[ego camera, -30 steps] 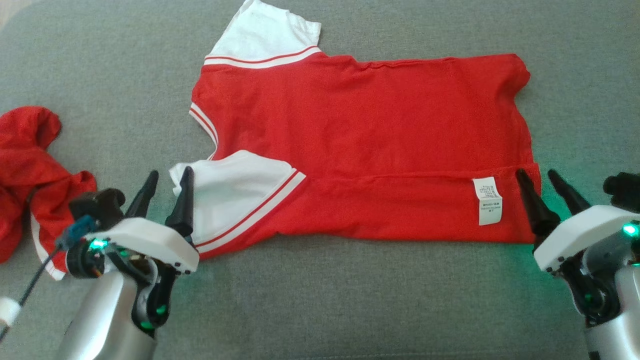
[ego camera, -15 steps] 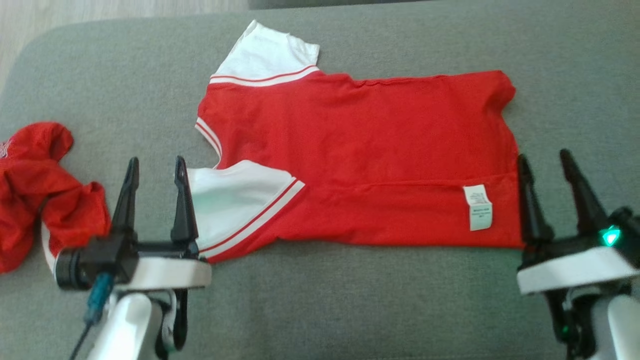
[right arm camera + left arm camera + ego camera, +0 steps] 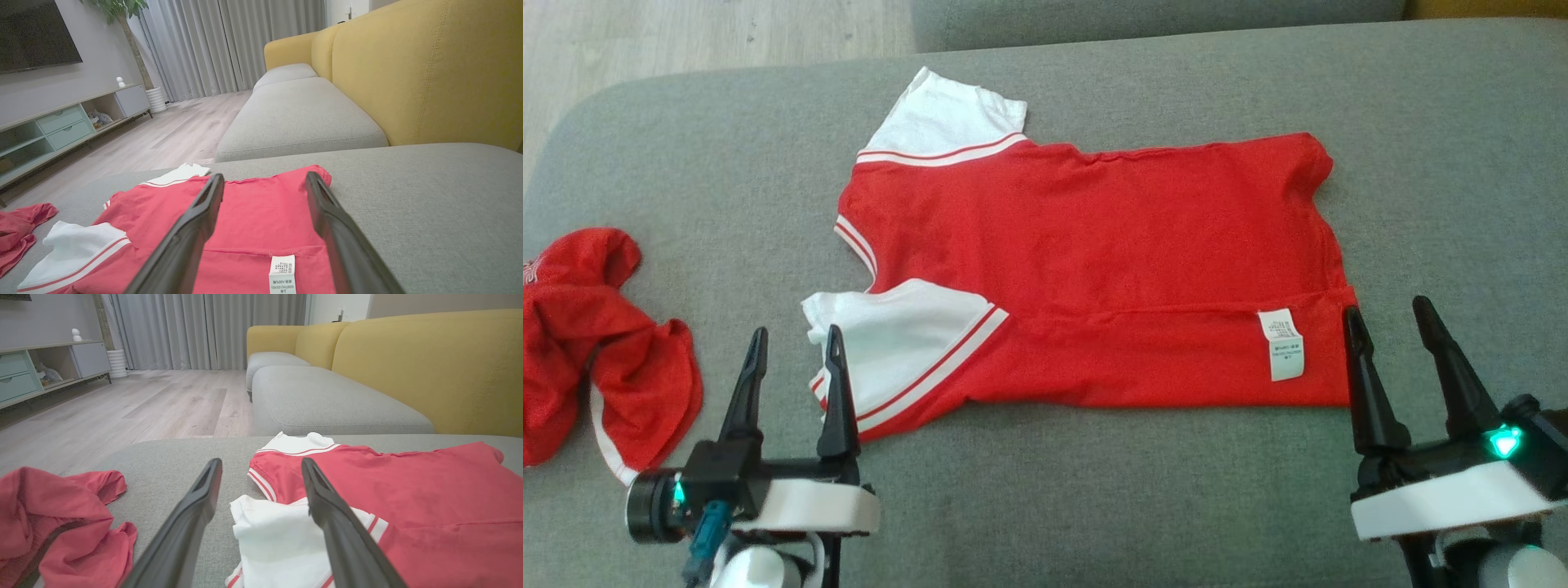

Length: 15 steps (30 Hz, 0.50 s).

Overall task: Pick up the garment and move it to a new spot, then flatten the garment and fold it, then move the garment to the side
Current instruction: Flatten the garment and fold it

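Gaping wide and empty nearest me, the left gripper (image 3: 796, 331) sits beside the white sleeve (image 3: 898, 318) of the shirt (image 3: 1094, 245), and the right gripper (image 3: 1386, 306) at its hem corner. Bare grey cushion (image 3: 1094, 490) spreads around them. The shirt lies flat mid-cushion, its near edge folded over, the label (image 3: 1280, 343) print unreadable. At left, a crumpled red cloth (image 3: 580, 327) is cut off, with floor (image 3: 686, 41) beyond.

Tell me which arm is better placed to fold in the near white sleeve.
Left, probably: the left tool is open right at the near white sleeve, while the right tool is open at the red shirt's opposite end.
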{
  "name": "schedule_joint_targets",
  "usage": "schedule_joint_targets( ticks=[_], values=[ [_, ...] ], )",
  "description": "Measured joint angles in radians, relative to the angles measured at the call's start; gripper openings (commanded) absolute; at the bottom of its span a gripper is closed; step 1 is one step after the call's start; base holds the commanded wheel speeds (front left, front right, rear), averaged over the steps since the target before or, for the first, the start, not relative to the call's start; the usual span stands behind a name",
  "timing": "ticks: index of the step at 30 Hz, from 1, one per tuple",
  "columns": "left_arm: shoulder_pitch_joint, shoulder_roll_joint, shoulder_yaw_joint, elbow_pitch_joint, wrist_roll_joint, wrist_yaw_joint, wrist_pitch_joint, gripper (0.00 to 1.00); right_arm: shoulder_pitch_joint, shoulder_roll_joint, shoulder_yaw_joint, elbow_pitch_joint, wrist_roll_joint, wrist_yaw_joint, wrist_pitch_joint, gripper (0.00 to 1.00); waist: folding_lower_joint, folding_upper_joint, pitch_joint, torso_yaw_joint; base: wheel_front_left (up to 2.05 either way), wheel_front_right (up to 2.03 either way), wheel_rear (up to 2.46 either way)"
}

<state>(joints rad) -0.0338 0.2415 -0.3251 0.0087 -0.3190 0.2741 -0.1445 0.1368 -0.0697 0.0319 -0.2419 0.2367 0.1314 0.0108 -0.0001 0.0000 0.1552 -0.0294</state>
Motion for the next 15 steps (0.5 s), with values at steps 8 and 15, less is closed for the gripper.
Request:
schedule_joint_targets(
  ticks=[8,15],
  values=[
    [0.000,0.004,-0.016,0.060,-0.053,-0.029,0.096,1.00,0.000,0.007,-0.026,0.026,0.000,0.000,0.050,1.00,0.0000,0.0000,-0.003,0.003,0.00,0.00,0.00],
    [-0.007,0.004,-0.032,0.214,-0.153,-0.095,0.253,1.00,-0.002,-0.018,-0.096,0.230,0.010,0.000,0.132,1.00,0.0001,0.0000,0.027,0.007,0.00,0.00,0.00]
  ],
)
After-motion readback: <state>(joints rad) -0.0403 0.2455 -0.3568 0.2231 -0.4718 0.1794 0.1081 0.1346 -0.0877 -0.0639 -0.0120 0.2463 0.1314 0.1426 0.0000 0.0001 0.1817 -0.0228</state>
